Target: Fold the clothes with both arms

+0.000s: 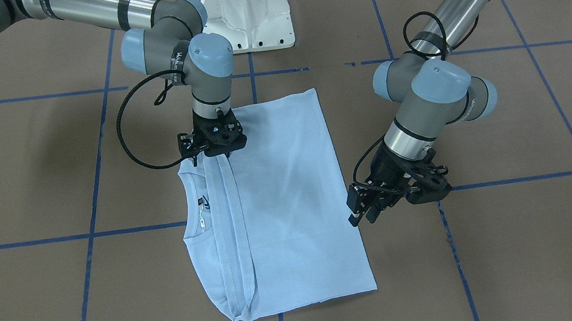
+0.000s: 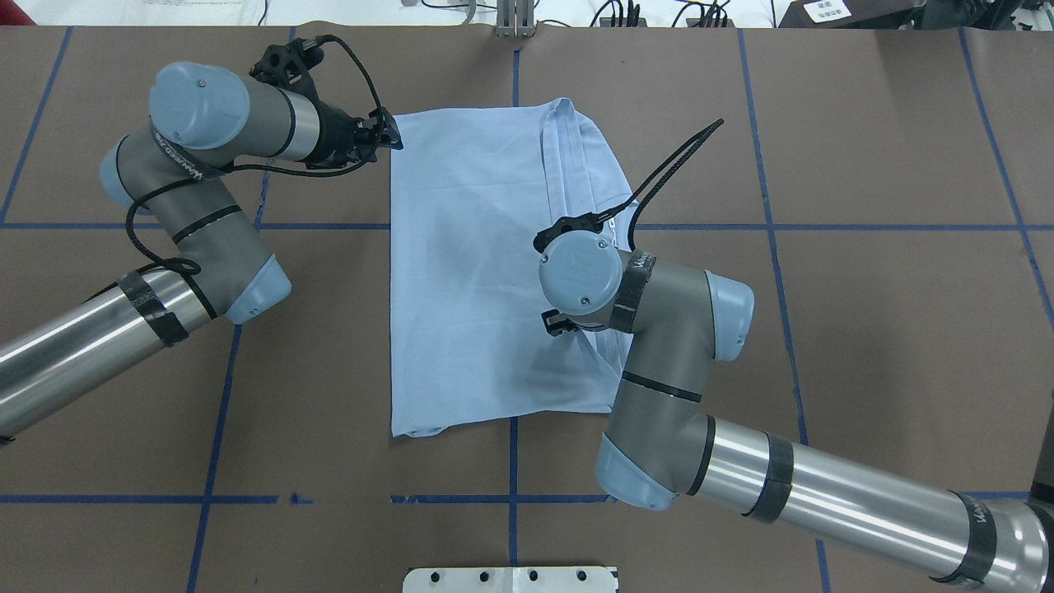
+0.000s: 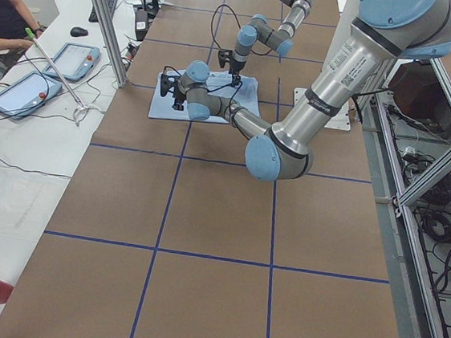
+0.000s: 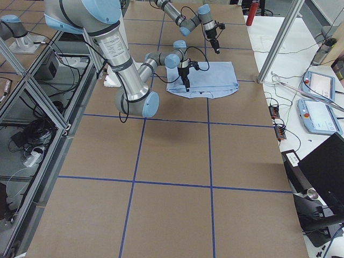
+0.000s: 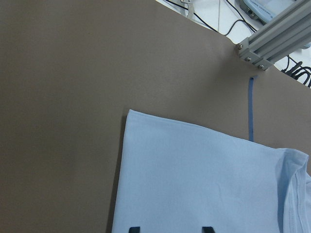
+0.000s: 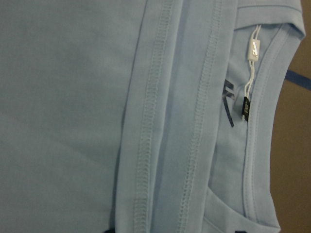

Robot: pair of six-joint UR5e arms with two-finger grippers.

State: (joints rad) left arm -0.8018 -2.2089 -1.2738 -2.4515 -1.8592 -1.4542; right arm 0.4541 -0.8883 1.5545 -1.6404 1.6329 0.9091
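The light blue T-shirt lies flat on the brown table, its sides folded in, hems running down it. Its ribbed collar with a label is at one end; the chest print is hidden. My right gripper points straight down over the folded hems near the collar, open, its tips wide apart just above the cloth; in the overhead view its wrist hides it. My left gripper is open and empty, low beside the shirt's opposite long edge, near a corner. It also shows in the overhead view.
The white pedestal base stands behind the shirt. Blue tape lines cross the table. An aluminium post and cables stand past the far edge. Tablets and a person's arm are on the side bench.
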